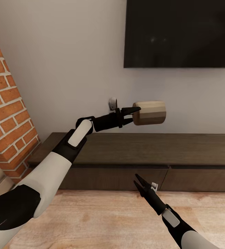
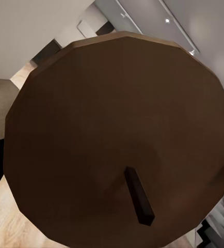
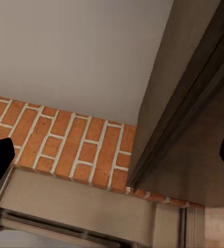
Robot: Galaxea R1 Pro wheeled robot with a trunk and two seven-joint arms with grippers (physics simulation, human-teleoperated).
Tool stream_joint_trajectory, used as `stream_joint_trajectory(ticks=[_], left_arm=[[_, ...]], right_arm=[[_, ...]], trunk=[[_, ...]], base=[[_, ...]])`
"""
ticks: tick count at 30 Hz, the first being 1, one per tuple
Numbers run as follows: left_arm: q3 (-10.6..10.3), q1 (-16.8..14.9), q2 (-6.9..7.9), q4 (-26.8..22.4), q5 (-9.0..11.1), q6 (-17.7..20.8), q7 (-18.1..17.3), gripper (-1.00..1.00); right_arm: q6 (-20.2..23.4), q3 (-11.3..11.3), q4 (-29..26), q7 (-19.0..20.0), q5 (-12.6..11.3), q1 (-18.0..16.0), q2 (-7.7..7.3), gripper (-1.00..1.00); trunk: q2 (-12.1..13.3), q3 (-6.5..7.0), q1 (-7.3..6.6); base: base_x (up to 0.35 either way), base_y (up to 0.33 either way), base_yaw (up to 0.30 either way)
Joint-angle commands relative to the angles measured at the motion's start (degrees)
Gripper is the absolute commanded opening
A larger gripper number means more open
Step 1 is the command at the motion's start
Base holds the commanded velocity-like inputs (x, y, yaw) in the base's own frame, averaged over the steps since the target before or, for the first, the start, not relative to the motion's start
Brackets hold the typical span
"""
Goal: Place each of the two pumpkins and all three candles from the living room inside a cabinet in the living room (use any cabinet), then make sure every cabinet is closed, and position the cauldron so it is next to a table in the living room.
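Candle (image 1: pixel 149 113) in left tool (image 1: pixel 136 115), unlabelled

I see a smooth striped candle (image 1: pixel 149 112), a dark matt wood cabinet (image 1: pixel 133 152), rough red brick (image 1: pixel 7 110) and a pale wood floor (image 1: pixel 102 221).

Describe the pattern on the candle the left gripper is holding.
Horizontal bands shading cream to tan on the candle, clearest in the head view.

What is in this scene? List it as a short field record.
left gripper: shut on the banded candle, held on its side above the cabinet top
candle in the left wrist view: brown end face, dark wick
right gripper: open, empty, low by the cabinet front
cabinet: front panels closed
surroundings: brick column, dark screen
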Motion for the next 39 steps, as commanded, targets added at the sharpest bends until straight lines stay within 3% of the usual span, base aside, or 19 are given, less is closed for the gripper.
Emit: stream_joint_trajectory(ticks=[1, 21, 39], left_arm=[[0.01, -0.05, -0.01, 0.04, 0.09, 0.23, -0.15, -1.00], [-0.10, -0.05, -0.23, 0.04, 0.07, 0.21, 0.17, -1.00], [-0.81, -0.05, -0.99, 0.13, 0.02, -0.58, 0.00, -1.00]], right_arm=[[0.43, 0.38, 0.02, 0.05, -0.58, -0.03, -0.06, 1.00], [0.53, 0.38, -0.11, -7.87, -0.65, -0.03, -0.11, 1.00], [0.53, 0.29, -0.08, -8.75, -0.74, -0.03, -0.11, 1.00]], trunk=[[-0.02, -0.05, -0.01], [-0.02, -0.05, -0.01], [-0.02, -0.05, -0.01]], base=[[0.000, 0.000, 0.000], [0.000, 0.000, 0.000], [0.000, 0.000, 0.000]])
